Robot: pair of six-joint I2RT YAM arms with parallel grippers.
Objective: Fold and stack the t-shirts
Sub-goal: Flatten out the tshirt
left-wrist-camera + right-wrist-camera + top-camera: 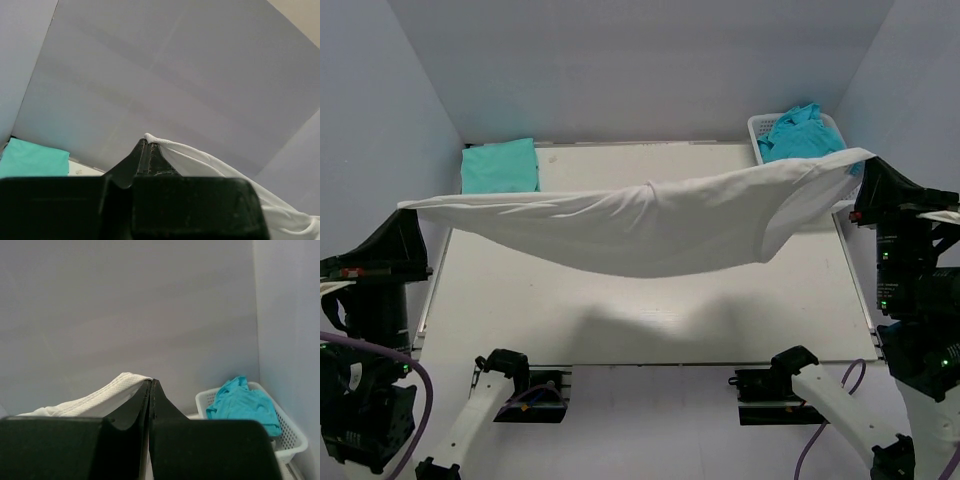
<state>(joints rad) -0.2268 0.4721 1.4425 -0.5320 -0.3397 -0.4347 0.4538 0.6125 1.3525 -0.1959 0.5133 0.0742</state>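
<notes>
At the near edge, the two arm bases sit side by side in front of the pale counter (pixel 650 310). Above the counter's middle, the white t-shirt (pixel 640 225) hangs in the air, stretched left to right between the arms and sagging in the centre, with its shadow on the surface below. It does not appear to touch the counter.

The left fingers (pixel 408 222) are pressed together, pinching the shirt's left end. In the left wrist view, white cloth comes out of the tips and trails off to the right. The right fingers (pixel 875 178) are likewise pressed together on the shirt's right end, which is held a little farther back. In the right wrist view, a stitched hem lies over the tips.

At the far left corner of the counter lies a folded turquoise t-shirt (pixel 500 165), flat and square. At the far right corner stands a white lattice basket (pixel 757 125) with crumpled turquoise t-shirts (pixel 800 135) heaped in it.
</notes>
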